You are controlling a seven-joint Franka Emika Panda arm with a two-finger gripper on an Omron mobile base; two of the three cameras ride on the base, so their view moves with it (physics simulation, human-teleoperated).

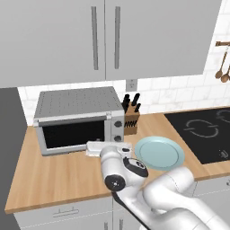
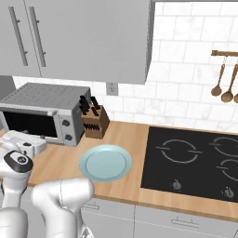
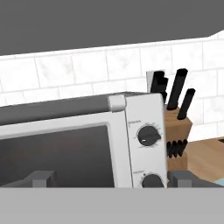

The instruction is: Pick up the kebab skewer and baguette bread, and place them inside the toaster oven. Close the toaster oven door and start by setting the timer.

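Hand view shows the tool (image 3: 112, 178) wide open and holding nothing, right in front of the toaster oven (image 3: 87, 140), whose door (image 3: 57, 153) is shut.

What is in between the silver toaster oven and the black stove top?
A wooden knife block with black handles stands right beside the boxy silver toaster oven; then comes wooden counter with a pale blue plate on it, up to the black stove top. The right base view shows it.

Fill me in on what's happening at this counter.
The white robot arm's gripper hangs open, holding nothing, right in front of the boxy silver-grey toaster oven, facing its shut dark-glass door and two round knobs. A pale blue round plate lies bare beside a wooden knife block.
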